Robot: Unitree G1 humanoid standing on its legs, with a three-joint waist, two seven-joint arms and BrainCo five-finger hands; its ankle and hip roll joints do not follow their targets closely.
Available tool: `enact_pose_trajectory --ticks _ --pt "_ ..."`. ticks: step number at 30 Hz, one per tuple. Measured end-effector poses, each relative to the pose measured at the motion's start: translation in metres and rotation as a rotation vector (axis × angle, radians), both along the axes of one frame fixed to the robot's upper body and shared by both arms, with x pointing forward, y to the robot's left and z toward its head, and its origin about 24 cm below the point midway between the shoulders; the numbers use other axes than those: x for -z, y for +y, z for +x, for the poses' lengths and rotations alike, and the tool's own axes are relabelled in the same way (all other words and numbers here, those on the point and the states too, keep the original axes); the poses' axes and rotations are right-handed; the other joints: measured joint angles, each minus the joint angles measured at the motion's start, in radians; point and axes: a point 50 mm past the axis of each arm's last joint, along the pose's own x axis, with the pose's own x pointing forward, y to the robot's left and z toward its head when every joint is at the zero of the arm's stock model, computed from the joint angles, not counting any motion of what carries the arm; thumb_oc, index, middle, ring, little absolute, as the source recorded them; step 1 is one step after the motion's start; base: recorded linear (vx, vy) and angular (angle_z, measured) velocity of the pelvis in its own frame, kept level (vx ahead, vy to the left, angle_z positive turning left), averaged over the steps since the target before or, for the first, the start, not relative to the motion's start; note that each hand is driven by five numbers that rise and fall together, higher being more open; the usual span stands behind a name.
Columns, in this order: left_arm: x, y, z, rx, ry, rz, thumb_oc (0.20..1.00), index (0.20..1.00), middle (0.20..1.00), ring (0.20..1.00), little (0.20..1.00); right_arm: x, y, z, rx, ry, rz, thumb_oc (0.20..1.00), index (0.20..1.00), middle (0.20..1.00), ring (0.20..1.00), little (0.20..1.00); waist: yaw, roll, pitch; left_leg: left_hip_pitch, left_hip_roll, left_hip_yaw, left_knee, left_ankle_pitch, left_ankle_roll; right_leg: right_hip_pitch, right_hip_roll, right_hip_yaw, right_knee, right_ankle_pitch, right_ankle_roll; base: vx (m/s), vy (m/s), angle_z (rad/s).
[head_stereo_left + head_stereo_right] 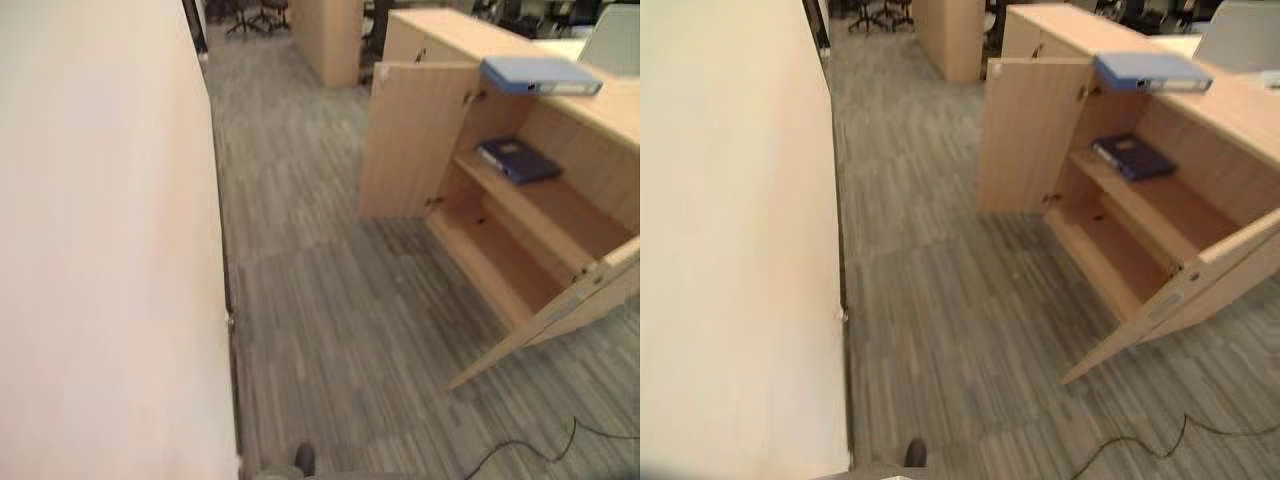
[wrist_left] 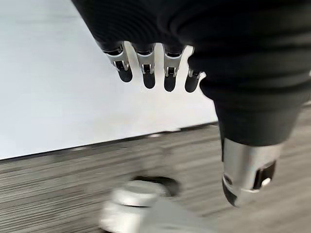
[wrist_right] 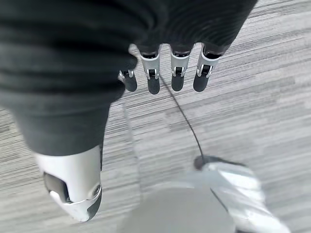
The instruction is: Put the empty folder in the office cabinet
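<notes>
Grey striped carpet runs from the robot's feet to the office cabinet, which serves as the landmark for everything else. Nearest of all, well short of the cabinet, both hands hang over bare carpet. The left hand has its fingers relaxed and slightly parted, the thumb standing off, and nothing between them; beyond it lies the pale wall that faces the cabinet across the carpet. The right hand is the same, with loose spread fingers holding nothing.

Farther on, the cabinet stands with both doors swung wide, the near door angled out towards the robot and the far door turned out at the other end. Inside, the bottom compartment is bare, and a dark blue binder lies flat on the middle shelf towards the far end. On the cabinet's top, above that binder, a light blue folder lies flat, partly overhanging the front edge.

By my judgement the task has scarcely begun: the doors are open, which is a help, but the folder, if the light blue one is meant, is not yet picked up. Approaching, grasping it and setting it on a shelf all remain. Past the cabinet stand office chairs.
</notes>
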Motion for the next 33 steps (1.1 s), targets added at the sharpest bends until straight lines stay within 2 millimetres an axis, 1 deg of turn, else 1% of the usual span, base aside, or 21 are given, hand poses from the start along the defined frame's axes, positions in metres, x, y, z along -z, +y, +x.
enact_pose_trajectory --ticks 1,2,3,4,6,7,8,10,11,12,13,16,19,20,21,22,23,25,29,31,33 --pt "-0.003 0.004 0.02 0.037 -0.04 0.011 1.0 1.0 1.0 1.0 1.0 0.0 0.003 0.006 -0.005 -0.013 0.009 1.0 1.0 1.0 1.0 1.0 0.005 -0.018 -0.012 0.024 -0.055 -0.001 0.001 -0.024 0.033 -0.072 -0.059 -0.005 0.181 0.006 0.031 0.33 0.475 0.07" --pt "-0.002 0.001 0.026 0.032 -0.054 -0.016 1.0 1.0 1.0 1.0 1.0 -0.001 0.002 0.013 -0.009 -0.029 0.007 1.0 1.0 1.0 1.0 1.0 0.008 -0.009 -0.006 0.04 -0.072 -0.002 0.001 -0.034 0.046 -0.112 -0.074 -0.004 0.273 0.044 0.034 0.33 0.466 0.16" --pt "-0.001 -0.008 0.03 0.015 -0.064 -0.044 1.0 1.0 1.0 1.0 1.0 -0.002 0.002 0.022 -0.014 -0.052 0.003 1.0 1.0 1.0 1.0 1.0 0.01 0.005 0.012 0.063 -0.078 -0.003 0.001 -0.043 0.06 -0.174 -0.095 -0.006 0.422 0.115 0.032 0.24 0.22 0.19" --pt "0.001 -0.017 0.03 0.028 -0.059 -0.068 1.0 1.0 1.0 1.0 1.0 -0.004 0.002 0.033 -0.026 -0.089 -0.001 1.0 1.0 1.0 1.0 1.0 0.001 0.021 0.024 0.091 -0.089 -0.02 0.001 -0.053 0.073 -0.229 -0.141 -0.055 0.549 0.185 0.013 0.13 0.138 0.28" --pt "0.004 -0.026 0.028 0.02 -0.058 -0.132 1.0 1.0 1.0 1.0 1.0 -0.006 -0.005 0.033 -0.045 -0.091 -0.02 1.0 1.0 1.0 1.0 1.0 0.006 0.041 0.031 0.112 -0.103 -0.037 0.033 -0.087 0.102 -0.294 -0.19 -0.099 0.628 0.162 -0.012 0.15 0.024 0.41" --pt "0.004 -0.028 0.028 0.023 -0.061 -0.159 1.0 1.0 1.0 1.0 1.0 -0.009 -0.008 0.042 -0.063 -0.108 -0.033 1.0 1.0 1.0 1.0 1.0 0.01 0.049 0.04 0.124 -0.098 -0.044 0.037 -0.098 0.084 -0.314 -0.203 -0.128 0.621 0.144 -0.008 0.17 -0.032 0.45" --pt "0.003 -0.027 0.034 0.028 -0.093 -0.147 1.0 1.0 1.0 1.0 1.0 -0.011 -0.009 0.051 -0.071 -0.135 -0.033 1.0 1.0 1.0 1.0 1.0 0.011 0.054 0.056 0.144 -0.086 -0.061 0.038 -0.108 0.069 -0.381 -0.221 -0.177 0.52 0.1 -0.012 0.15 -0.131 0.3" --pt "0.003 -0.026 0.031 0.036 -0.082 -0.109 1.0 1.0 1.0 1.0 1.0 -0.015 -0.008 0.067 -0.078 -0.193 -0.031 1.0 1.0 1.0 1.0 1.0 -0.005 0.058 0.088 0.162 -0.071 -0.059 0.039 -0.121 0.047 -0.443 -0.213 -0.228 0.276 0.102 -0.01 0.25 -0.245 -0.04" --pt "0.001 -0.017 0.027 0.022 -0.087 -0.07 1.0 1.0 1.0 1.0 1.0 -0.017 -0.008 0.074 -0.067 -0.212 -0.029 1.0 1.0 1.0 1.0 1.0 -0.006 0.061 0.126 0.188 -0.044 -0.05 0.037 -0.152 0.031 -0.421 -0.126 -0.237 -0.137 0.17 0.068 0.32 -0.26 -0.22" --pt "0.0 -0.01 0.023 0.009 -0.073 -0.049 1.0 1.0 1.0 1.0 1.0 -0.016 -0.005 0.071 -0.055 -0.206 -0.02 1.0 1.0 1.0 1.0 1.0 -0.02 0.047 0.151 0.211 -0.049 -0.054 0.032 -0.174 0.013 -0.415 -0.107 -0.219 -0.234 0.194 0.079 0.26 -0.202 -0.23" --pt "-0.001 -0.003 0.019 -0.023 -0.07 -0.026 1.0 1.0 1.0 1.0 1.0 -0.013 -0.001 0.066 -0.039 -0.199 -0.006 1.0 1.0 1.0 1.0 1.0 -0.026 0.022 0.149 0.221 -0.052 -0.056 0.033 -0.194 0.017 -0.417 -0.088 -0.182 -0.298 0.212 0.089 0.23 -0.164 0.02" --pt "-0.003 0.009 0.001 -0.053 -0.029 0.015 1.0 1.0 1.0 1.0 1.0 -0.008 0.005 0.05 0.002 -0.156 0.014 1.0 1.0 1.0 1.0 1.0 -0.043 0.0 0.151 0.29 -0.045 -0.079 0.025 -0.226 0.008 -0.387 -0.063 -0.166 -0.266 0.279 0.036 0.25 -0.185 0.2" --pt "-0.002 0.007 -0.004 -0.042 -0.004 0.014 1.0 1.0 1.0 1.0 1.0 -0.009 -0.001 0.048 0.007 -0.149 0.0 1.0 1.0 1.0 1.0 1.0 -0.061 0.042 0.141 0.319 0.035 -0.117 0.051 -0.27 -0.045 -0.334 0.005 -0.179 -0.274 0.325 0.002 0.3 -0.244 0.38" --pt "-0.002 0.01 -0.004 -0.044 0.003 0.023 1.0 1.0 1.0 1.0 1.0 -0.008 -0.001 0.045 0.01 -0.138 0.0 1.0 1.0 1.0 1.0 1.0 -0.066 0.041 0.139 0.333 0.051 -0.133 0.061 -0.27 -0.056 -0.306 0.026 -0.176 -0.292 0.34 -0.018 0.18 -0.162 0.62" --pt "-0.003 0.012 -0.004 -0.044 0.002 0.028 1.0 1.0 1.0 1.0 1.0 -0.007 -0.001 0.04 0.014 -0.124 0.001 1.0 1.0 1.0 1.0 1.0 -0.065 0.021 0.132 0.335 0.053 -0.135 0.096 -0.26 -0.08 -0.277 0.032 -0.179 -0.312 0.38 -0.065 0.24 -0.243 0.4" --pt "-0.002 0.01 -0.006 -0.046 0.006 0.026 1.0 1.0 1.0 1.0 1.0 -0.006 -0.002 0.035 0.02 -0.106 -0.005 1.0 1.0 1.0 1.0 1.0 -0.064 0.016 0.122 0.337 0.06 -0.136 0.121 -0.254 -0.093 -0.256 0.039 -0.186 -0.326 0.382 -0.072 0.18 -0.264 0.04" --pt "-0.001 0.004 -0.012 -0.048 0.021 0.009 1.0 1.0 1.0 1.0 1.0 -0.006 -0.004 0.033 0.023 -0.103 -0.009 1.0 1.0 1.0 1.0 1.0 -0.042 -0.001 0.093 0.306 0.065 -0.13 0.217 -0.253 -0.097 -0.206 0.063 -0.175 -0.371 0.38 -0.117 0.18 -0.264 -0.12" --pt "0.0 0.001 -0.012 -0.043 0.02 0.002 1.0 1.0 1.0 1.0 1.0 -0.007 -0.005 0.035 0.028 -0.114 -0.009 1.0 1.0 1.0 1.0 1.0 -0.043 -0.003 0.074 0.27 0.081 -0.146 0.287 -0.277 -0.122 -0.189 0.085 -0.178 -0.395 0.374 -0.139 0.17 -0.291 -0.09" --pt "-0.001 -0.008 0.027 0.009 -0.092 -0.022 1.0 1.0 1.0 1.0 1.0 -0.008 -0.007 0.036 0.03 -0.13 -0.024 1.0 1.0 1.0 1.0 1.0 -0.049 -0.016 0.082 0.166 0.099 -0.147 0.496 -0.278 -0.159 -0.149 0.114 -0.2 -0.424 0.36 -0.19 0.09 -0.194 0.22" --pt "-0.004 -0.01 0.047 0.03 -0.146 -0.021 1.0 1.0 1.0 1.0 1.0 -0.008 -0.004 0.042 0.021 -0.153 -0.018 1.0 1.0 1.0 1.0 1.0 -0.05 -0.03 0.105 0.037 0.086 -0.151 0.758 -0.232 -0.208 -0.12 0.117 -0.209 -0.441 0.354 -0.194 0.07 -0.108 0.03" --pt "-0.005 -0.008 0.049 0.033 -0.15 -0.016 1.0 1.0 1.0 1.0 1.0 -0.007 -0.002 0.04 0.006 -0.143 -0.015 1.0 1.0 1.0 1.0 1.0 -0.049 -0.037 0.107 0.0 0.09 -0.136 0.805 -0.226 -0.2 -0.111 0.118 -0.205 -0.446 0.348 -0.202 0.12 -0.092 -0.08"
